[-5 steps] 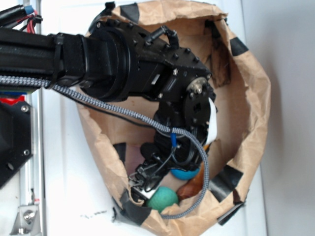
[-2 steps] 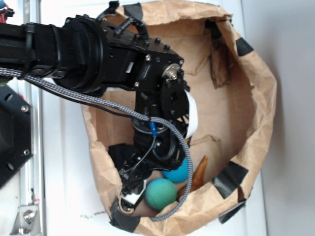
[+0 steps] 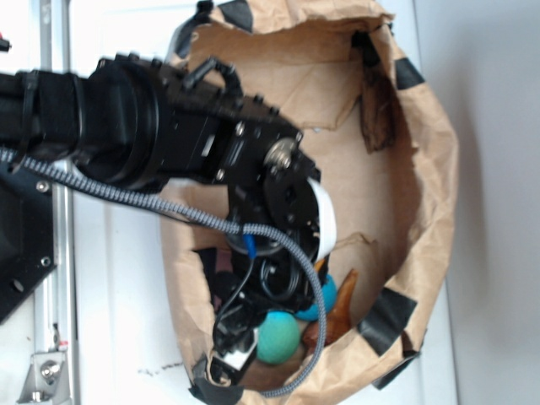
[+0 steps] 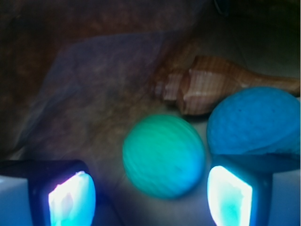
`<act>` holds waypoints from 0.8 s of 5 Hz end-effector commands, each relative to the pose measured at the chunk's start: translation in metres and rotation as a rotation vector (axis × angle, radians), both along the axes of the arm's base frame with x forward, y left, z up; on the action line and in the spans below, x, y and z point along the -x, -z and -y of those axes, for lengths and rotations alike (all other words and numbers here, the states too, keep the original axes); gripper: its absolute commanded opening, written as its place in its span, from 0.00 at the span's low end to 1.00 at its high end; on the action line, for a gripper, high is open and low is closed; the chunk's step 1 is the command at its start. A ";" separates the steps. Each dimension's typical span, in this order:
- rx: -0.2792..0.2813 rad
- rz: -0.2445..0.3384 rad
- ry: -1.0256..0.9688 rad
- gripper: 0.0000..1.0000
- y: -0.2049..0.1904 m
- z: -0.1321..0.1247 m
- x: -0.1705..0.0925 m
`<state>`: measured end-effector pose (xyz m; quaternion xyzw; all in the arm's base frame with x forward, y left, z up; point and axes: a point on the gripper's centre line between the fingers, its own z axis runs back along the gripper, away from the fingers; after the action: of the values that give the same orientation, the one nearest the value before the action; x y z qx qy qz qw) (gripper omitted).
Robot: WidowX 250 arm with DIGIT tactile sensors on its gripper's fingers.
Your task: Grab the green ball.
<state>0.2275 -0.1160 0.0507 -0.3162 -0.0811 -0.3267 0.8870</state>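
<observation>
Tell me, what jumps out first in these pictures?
A big black robot arm reaches down into a crumpled brown paper bag. In the wrist view, a green ball lies between the open gripper fingers, with a blue dimpled ball beside it and a brown tapered object behind.

A bulky matte-black arm of round segments studded with silver screws; a grey-and-black braided cable loops along it, a white band sits at its four o'clock, and thin black wires run toward the tool.
</observation>
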 end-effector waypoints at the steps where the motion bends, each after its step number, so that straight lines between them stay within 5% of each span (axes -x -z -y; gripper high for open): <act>1: -0.009 0.023 0.112 1.00 0.008 0.047 0.015; 2: -0.020 -0.011 0.067 0.00 0.014 0.044 0.004; 4: -0.028 0.073 0.006 0.00 0.008 0.035 0.003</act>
<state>0.2307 -0.1389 0.0402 -0.2947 -0.1032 -0.3161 0.8959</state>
